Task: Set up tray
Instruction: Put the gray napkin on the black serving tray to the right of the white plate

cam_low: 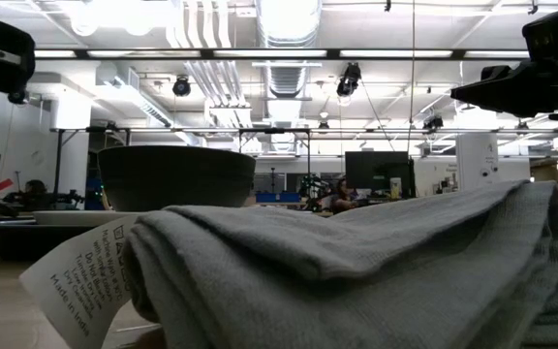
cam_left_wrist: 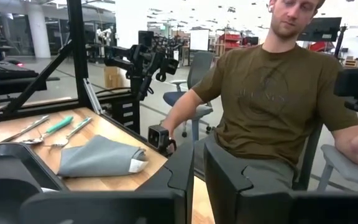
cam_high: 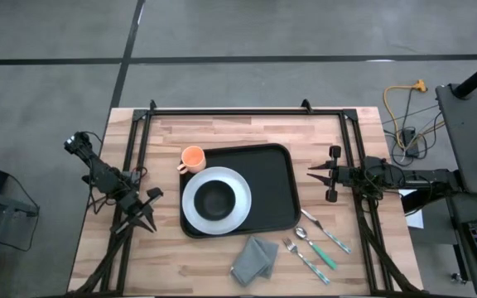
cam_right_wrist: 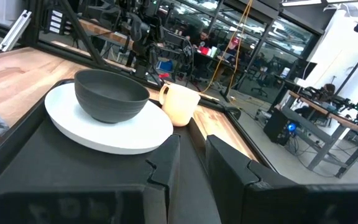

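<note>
L gripper (cam_high: 145, 217) sits over the table's left edge, fingers slightly spread, holding nothing; orange cup (cam_high: 192, 157) stands just off the tray's far-left corner; tray (cam_high: 276, 186) lies at table centre; white plate (cam_high: 215, 199) rests on its left half w/ 1 dark bowl (cam_high: 214, 199) on it; grey cloth (cam_high: 254, 258) lies near the tray's front edge; 3 utensils (cam_high: 315, 244) lie beside it; R gripper (cam_high: 315, 173) hovers just right of the tray, fingers slightly parted, empty.
</note>
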